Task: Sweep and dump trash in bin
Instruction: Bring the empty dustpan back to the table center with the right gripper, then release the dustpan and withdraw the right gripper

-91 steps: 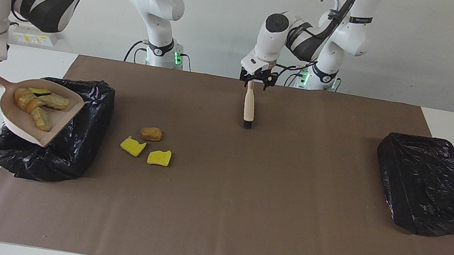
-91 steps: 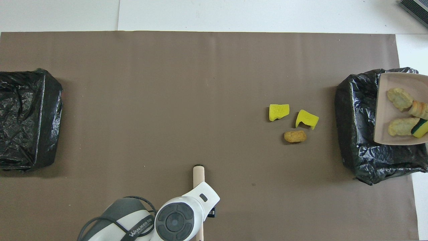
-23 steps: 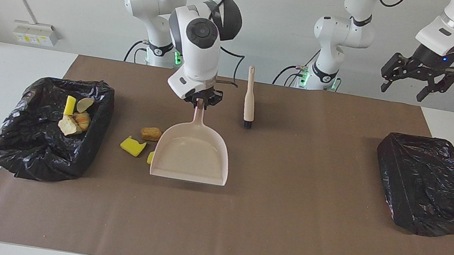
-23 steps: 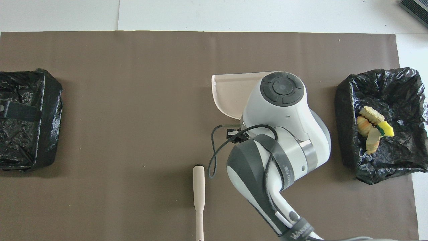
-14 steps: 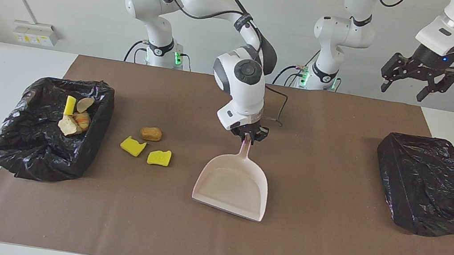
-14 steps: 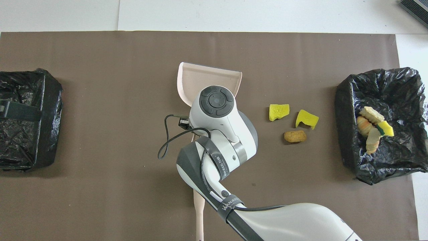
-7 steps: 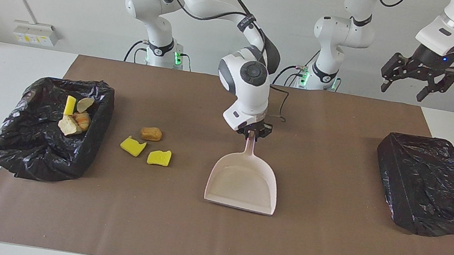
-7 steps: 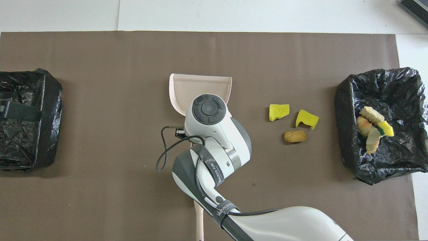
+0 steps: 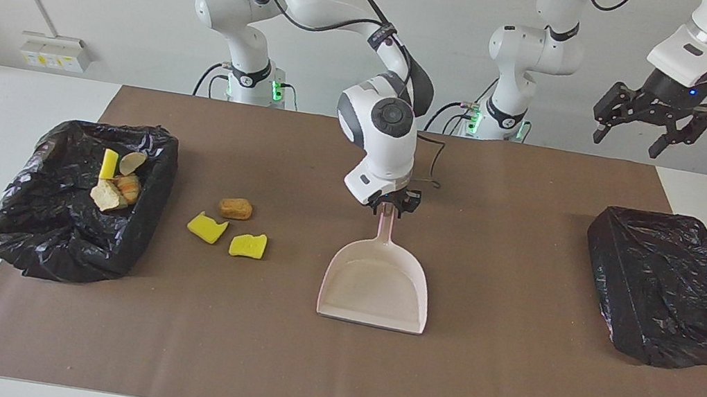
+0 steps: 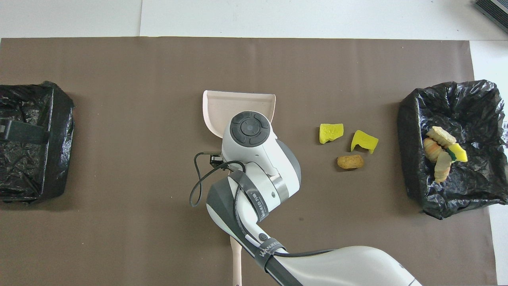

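The pale pink dustpan [image 9: 375, 289] lies flat on the brown mat, mid-table, its handle pointing toward the robots. My right gripper [image 9: 392, 206] is at the tip of that handle; in the overhead view the wrist hides it and only the pan's [image 10: 238, 104] mouth shows. Three pieces of trash lie on the mat between pan and bin: a brown chunk [image 9: 235, 208] and two yellow sponge bits [image 9: 207, 227] [image 9: 248, 245]. Several more scraps [image 9: 116, 180] lie in the black-lined bin [image 9: 74, 241] at the right arm's end. My left gripper [image 9: 652, 124] waits open, high over the left arm's end.
A second black-bagged bin [image 9: 669, 288] stands at the left arm's end of the mat. The beige brush [image 10: 237, 260] lies nearer to the robots than the pan, mostly hidden under the right arm. Mat [image 9: 327, 377] borders on white table.
The right arm tipped trash from the dustpan into the bin, then carried the pan to mid-table and laid it flat. Along the way the gripper came down. The left arm moved up.
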You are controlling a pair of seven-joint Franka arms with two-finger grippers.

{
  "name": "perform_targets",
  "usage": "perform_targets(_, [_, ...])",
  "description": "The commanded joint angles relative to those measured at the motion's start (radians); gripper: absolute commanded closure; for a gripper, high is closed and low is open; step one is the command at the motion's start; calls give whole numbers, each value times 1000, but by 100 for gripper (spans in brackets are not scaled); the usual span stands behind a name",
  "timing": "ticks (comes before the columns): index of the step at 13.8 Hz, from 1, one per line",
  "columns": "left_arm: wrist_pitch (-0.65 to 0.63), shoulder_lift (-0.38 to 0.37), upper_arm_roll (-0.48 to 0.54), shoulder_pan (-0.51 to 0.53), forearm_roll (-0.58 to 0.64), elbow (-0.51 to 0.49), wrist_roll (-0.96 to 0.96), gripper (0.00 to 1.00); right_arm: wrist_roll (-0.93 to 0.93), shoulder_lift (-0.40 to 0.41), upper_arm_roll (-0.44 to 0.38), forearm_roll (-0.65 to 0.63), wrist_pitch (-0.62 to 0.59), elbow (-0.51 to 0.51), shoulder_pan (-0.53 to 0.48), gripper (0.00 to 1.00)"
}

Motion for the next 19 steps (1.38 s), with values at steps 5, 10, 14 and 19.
perform_targets(5, [-18, -7, -11, 11, 17, 5, 5, 0, -88, -253, 4, 34, -330, -88, -33, 0])
perform_targets(10, [-18, -7, -11, 13, 17, 5, 5, 0, -66, -478, 14, 85, -189, -442, 91, 0])
perform_targets(14, [-76, -25, -24, -7, 11, -10, -1, 0, -7, -519, 14, 146, -92, -579, 196, 0])
perform_targets(19, [28, -32, -37, -76, -19, -56, -21, 0, 56, -483, 16, 149, 92, -700, 306, 0])
